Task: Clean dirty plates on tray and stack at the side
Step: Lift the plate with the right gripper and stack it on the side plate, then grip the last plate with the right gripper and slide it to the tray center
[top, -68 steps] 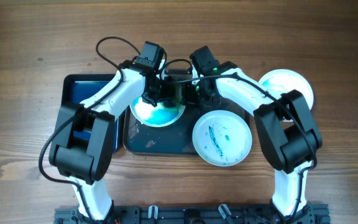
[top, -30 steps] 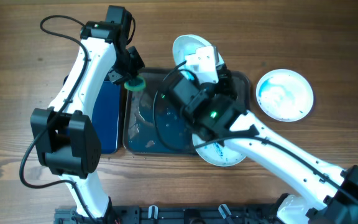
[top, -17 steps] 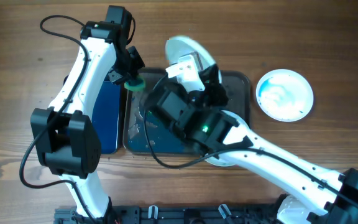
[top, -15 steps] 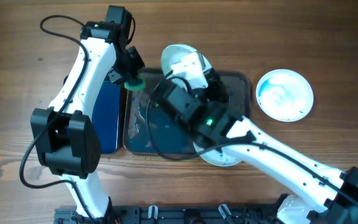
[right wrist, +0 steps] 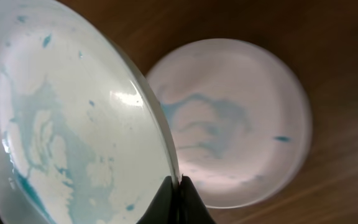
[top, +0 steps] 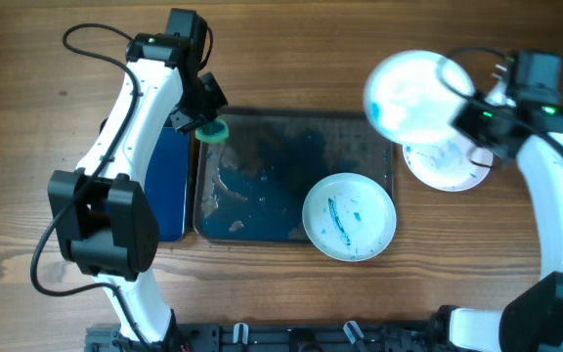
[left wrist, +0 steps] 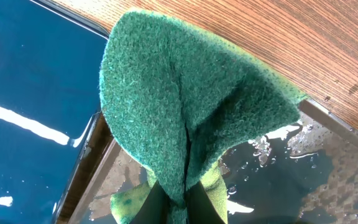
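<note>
White plate, from overhead, hangs in the right gripper over another plate beside the tray. Left wrist: the left gripper pinches a green sponge at the tray's corner. Right wrist: fingers clamp the tilted plate's rim.

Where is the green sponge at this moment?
In the overhead view, the green sponge hangs in the left gripper over the upper-left corner of the dark tray.

Bright, even light; the lifted plate looks blurred overhead.
</note>
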